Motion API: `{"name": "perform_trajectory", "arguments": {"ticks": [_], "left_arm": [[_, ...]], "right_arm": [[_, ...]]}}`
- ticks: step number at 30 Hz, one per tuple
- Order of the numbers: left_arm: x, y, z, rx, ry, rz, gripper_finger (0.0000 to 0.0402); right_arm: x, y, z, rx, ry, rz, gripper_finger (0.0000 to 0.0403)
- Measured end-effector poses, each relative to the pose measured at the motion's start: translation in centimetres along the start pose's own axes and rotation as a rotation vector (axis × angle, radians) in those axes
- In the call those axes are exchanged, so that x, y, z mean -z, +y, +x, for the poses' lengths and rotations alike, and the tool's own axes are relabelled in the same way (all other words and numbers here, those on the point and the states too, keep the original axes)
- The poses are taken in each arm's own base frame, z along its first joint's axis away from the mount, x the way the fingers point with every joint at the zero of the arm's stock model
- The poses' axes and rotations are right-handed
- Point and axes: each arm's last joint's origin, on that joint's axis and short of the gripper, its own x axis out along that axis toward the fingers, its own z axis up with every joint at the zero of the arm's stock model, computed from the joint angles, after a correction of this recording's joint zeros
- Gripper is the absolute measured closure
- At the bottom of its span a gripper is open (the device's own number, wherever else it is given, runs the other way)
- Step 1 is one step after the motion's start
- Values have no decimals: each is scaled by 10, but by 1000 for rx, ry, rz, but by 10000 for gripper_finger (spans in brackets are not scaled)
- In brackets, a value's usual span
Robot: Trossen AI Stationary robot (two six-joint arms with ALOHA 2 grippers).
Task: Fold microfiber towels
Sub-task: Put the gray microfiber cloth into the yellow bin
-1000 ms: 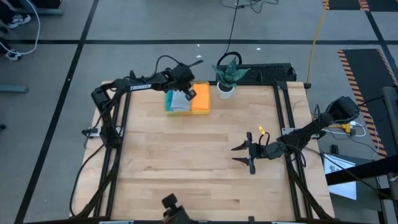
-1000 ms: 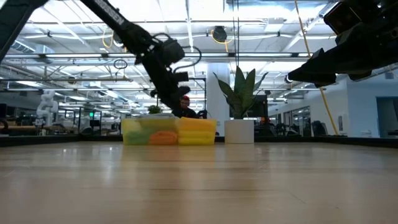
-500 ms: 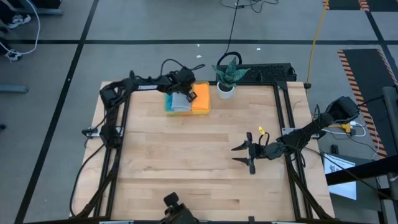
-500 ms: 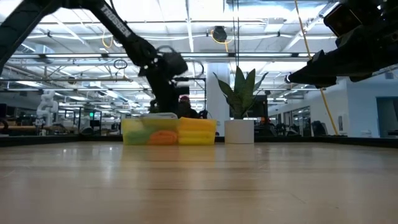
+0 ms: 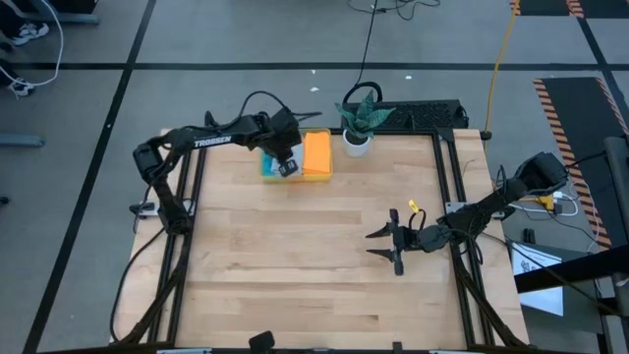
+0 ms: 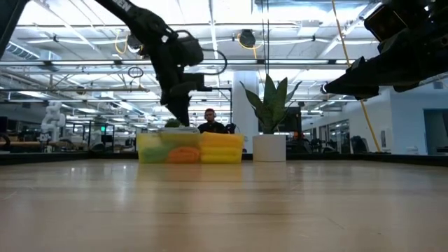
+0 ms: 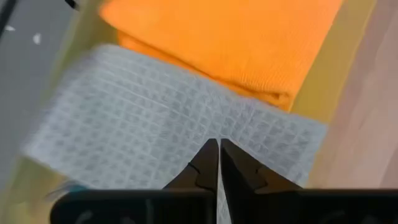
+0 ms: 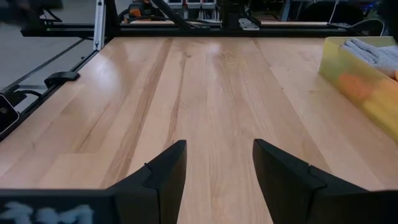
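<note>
A translucent yellow tray stands at the table's far edge, left of the middle. Folded microfiber towels lie in it: an orange one and, beside it, a light grey waffle one. A bright blue edge shows at the tray's left. My left gripper is shut and points steeply down over the grey towel; in the low view it stands just above the tray's rim. My right gripper hangs open with nothing between its fingers, over the bare right half of the table. My left gripper's shut fingertips come from above onto the grey towel's top face, near its edge beside the orange towel. The towel lies flat in the tray. Whether the tips touch or pinch it I cannot tell.
A white pot with a green plant stands just right of the tray at the far edge. Black frame rails run along the table's sides. Bare wood stretches from my right gripper to the tray.
My left gripper has swung over the tray toward the near edge and a little toward the table's left, tipping to point more steeply down. It now covers the grey towel in the high view. Its fingers have stayed shut.
</note>
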Motion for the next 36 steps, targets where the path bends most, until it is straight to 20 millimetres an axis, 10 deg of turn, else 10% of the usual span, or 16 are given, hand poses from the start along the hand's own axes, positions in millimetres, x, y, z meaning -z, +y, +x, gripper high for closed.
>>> {"name": "perform_trajectory", "arguments": {"ticks": [11, 25, 36], "left_arm": [[19, -1, 73, 175, 82, 44, 380], [11, -5, 9, 88, -15, 87, 380], [35, -4, 40, 155, 130, 102, 380]], "right_arm": [[-1, 0, 0, -1, -6, 1, 227], [0, 0, 0, -1, -5, 0, 227], [0, 0, 0, -1, -5, 0, 227]]}}
